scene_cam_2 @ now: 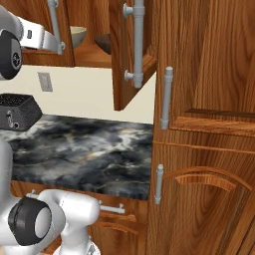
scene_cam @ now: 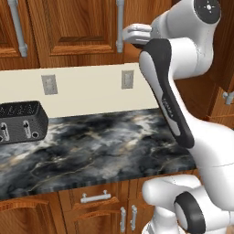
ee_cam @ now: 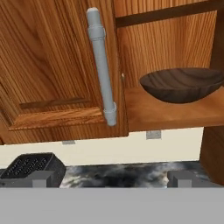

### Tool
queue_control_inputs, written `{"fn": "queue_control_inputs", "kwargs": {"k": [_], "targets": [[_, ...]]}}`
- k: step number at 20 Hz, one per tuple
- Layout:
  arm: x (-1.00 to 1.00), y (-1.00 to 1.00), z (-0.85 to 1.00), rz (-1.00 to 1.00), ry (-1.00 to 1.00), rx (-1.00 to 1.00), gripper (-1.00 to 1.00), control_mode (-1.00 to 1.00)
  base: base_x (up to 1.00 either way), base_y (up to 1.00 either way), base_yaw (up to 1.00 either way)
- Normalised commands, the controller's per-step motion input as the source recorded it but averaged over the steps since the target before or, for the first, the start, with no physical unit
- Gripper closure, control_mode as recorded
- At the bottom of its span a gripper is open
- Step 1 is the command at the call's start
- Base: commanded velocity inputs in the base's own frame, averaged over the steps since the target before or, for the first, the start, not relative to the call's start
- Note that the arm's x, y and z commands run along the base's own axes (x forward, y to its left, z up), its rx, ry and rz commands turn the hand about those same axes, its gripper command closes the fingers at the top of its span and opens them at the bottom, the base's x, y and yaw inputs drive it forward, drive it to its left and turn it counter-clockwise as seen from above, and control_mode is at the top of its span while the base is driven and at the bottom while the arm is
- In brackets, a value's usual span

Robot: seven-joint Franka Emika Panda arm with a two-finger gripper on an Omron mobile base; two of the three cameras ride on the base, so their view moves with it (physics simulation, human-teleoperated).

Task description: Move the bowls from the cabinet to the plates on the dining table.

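A black toaster point(scene_cam: 20, 121) sits at the far left of the marble worktop point(scene_cam: 100, 151), backed by a cream wall carrying two grey sockets point(scene_cam: 49, 84). Above it hangs the reddish-brown cabinet point(scene_cam: 68, 27), its closed doors fitted with long grey bar handles point(scene_cam: 119, 25). Further right, the white arm's hand is raised to cabinet height, close beside one of those handles.

From the right base view, the toaster point(scene_cam_2: 17, 110) again marks the left edge, with the cabinet's open compartment above it. On its wooden shelf point(scene_cam_2: 92, 57) stand the two bowls: the pale cream bowl point(scene_cam_2: 77, 35) to the left, the dark brown bowl point(scene_cam_2: 103, 44) just beside it to the right (partly hidden by the swung-open door point(scene_cam_2: 132, 55)). A tall wooden unit point(scene_cam_2: 209, 124) with its own grey handles fills the right.

In the hand view, a closed door with its grey handle point(ee_cam: 101, 65) stands at left; to its right the dark brown bowl point(ee_cam: 183, 84) rests upright on the shelf point(ee_cam: 166, 113), inside the open compartment. The gripper point(ee_cam: 112, 178) hangs about level with and short of the shelf, fingertips point(ee_cam: 38, 178) set wide apart and holding nothing, the worktop point(ee_cam: 127, 175) beyond them.
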Motion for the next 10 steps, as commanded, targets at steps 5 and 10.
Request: {"fn": "queue_control_inputs", "kwargs": {"k": [5,10], "targets": [[0.31,0.05,0.00,0.00,-0.05,-0.03,-1.00,-1.00,0.00,0.00,0.00],[0.35,0.00,0.00,0.00,-0.05,-0.02,-1.00,-1.00,0.00,0.00,0.00]]}}
